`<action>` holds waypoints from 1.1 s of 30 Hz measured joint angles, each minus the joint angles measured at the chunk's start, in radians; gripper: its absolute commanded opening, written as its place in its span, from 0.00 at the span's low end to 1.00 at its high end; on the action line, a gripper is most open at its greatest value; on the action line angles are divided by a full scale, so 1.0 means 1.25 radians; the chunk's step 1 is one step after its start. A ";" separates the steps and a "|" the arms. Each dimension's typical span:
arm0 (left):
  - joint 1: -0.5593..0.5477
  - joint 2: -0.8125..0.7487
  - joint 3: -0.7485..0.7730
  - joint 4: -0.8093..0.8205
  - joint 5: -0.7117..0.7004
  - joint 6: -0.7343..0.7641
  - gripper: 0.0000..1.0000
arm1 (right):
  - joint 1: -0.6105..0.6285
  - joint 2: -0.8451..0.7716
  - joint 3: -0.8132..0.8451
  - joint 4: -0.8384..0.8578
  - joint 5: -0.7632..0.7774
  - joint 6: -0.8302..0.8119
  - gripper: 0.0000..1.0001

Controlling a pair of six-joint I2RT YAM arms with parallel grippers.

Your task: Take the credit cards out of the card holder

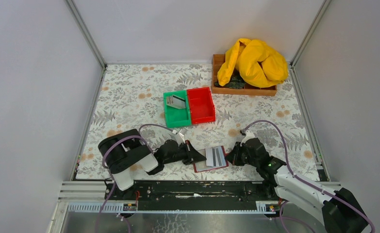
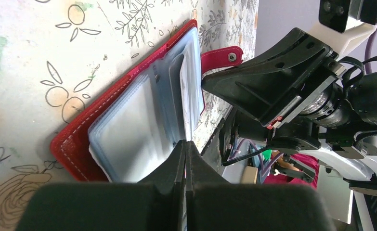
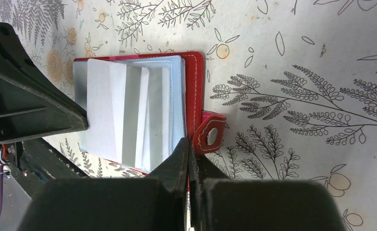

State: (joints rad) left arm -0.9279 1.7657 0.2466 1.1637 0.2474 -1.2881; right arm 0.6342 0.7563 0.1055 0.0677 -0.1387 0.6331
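1. Floral table (image 1: 129, 97): the card holder (image 1: 210, 158) lies open at its near edge, clear sleeves facing up.
2. Left claw (image 1: 199, 156): fingers pressed together, tip at a raised sleeve inside the holder.
3. Right claw (image 1: 230, 158): fingers pressed together, beside the snap tab (image 3: 209, 136).
4. Green bin (image 1: 167, 110): one card (image 1: 179, 101) inside.

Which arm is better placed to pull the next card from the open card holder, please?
Probably the left: the left hand, shut, meets the card holder at its clear sleeves, whereas the right hand, also shut, sits by the snap tab, suited to pinning.
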 measured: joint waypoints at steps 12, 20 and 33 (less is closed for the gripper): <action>0.007 -0.077 -0.037 -0.083 -0.017 0.031 0.00 | 0.000 0.001 0.002 -0.002 0.005 0.000 0.00; 0.013 -0.132 -0.078 -0.124 -0.043 0.043 0.00 | 0.000 0.006 0.003 -0.001 0.005 0.000 0.00; 0.021 -0.211 -0.079 -0.249 -0.095 0.078 0.16 | 0.000 0.006 0.003 0.000 0.005 -0.004 0.00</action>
State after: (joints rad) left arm -0.9020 1.5021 0.1478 0.8520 0.1291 -1.1904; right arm 0.6342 0.7635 0.1093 0.0677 -0.1322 0.6281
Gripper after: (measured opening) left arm 0.111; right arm 0.011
